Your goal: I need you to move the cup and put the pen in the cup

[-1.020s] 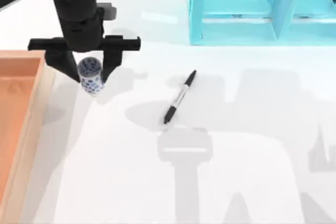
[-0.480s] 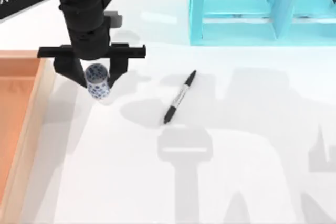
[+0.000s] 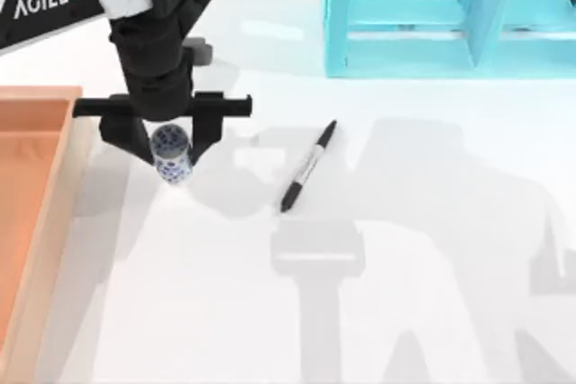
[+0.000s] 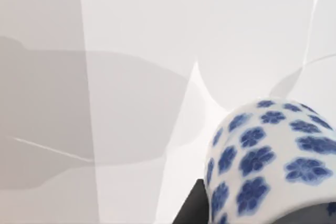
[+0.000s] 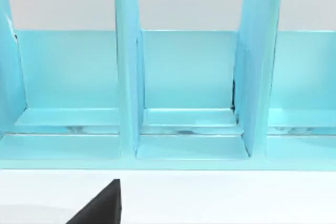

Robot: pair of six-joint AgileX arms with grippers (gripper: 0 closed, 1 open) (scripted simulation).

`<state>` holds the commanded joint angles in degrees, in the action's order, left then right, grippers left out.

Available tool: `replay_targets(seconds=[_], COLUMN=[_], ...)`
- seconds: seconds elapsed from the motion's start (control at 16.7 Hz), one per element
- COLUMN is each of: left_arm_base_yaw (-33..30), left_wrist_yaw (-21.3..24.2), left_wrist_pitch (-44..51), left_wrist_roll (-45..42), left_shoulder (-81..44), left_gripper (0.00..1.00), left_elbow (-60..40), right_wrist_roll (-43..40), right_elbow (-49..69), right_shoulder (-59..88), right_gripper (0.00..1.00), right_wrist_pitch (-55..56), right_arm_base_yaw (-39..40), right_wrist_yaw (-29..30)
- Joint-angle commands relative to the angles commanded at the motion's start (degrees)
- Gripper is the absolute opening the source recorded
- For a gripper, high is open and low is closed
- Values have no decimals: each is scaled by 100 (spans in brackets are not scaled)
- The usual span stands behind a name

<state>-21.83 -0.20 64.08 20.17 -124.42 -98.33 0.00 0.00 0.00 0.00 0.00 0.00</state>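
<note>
- The left gripper (image 3: pixel 171 137) pinches the small white porcelain cup with blue flowers (image 3: pixel 171 152) between its two fingers, just right of the orange wooden tray (image 3: pixel 36 186) at the table's left edge.
- The slim black marker pen with a grey band (image 3: pixel 307 167) lies flat on the white table — well right of the tray, apart from the cup.
- Judging by this, the cup's move is under way; setting it down and putting the pen in are left.
- The right gripper's state I cannot tell; its wrist camera faces the turquoise shelf rack (image 5: pixel 184 93).

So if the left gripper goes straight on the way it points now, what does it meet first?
Probably the table. The left gripper points down, shut on the cup, and the left wrist view shows bare white surface past the cup; the gap beneath is hard to judge.
</note>
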Motion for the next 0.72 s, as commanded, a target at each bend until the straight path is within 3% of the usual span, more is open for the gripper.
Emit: replay_targets(seconds=[0.72], left_arm_base_yaw=[0], left_wrist_yaw=[0], left_wrist_pitch=[0], left_wrist_roll=[0], left_shoulder=[0], left_gripper=[90], left_elbow=[0], right_wrist_roll=[0], right_elbow=[0], right_shoulder=[0], right_gripper=[100], right_wrist_pitch=[0], right_arm_base_yaw=[0], right_wrist_yaw=[0])
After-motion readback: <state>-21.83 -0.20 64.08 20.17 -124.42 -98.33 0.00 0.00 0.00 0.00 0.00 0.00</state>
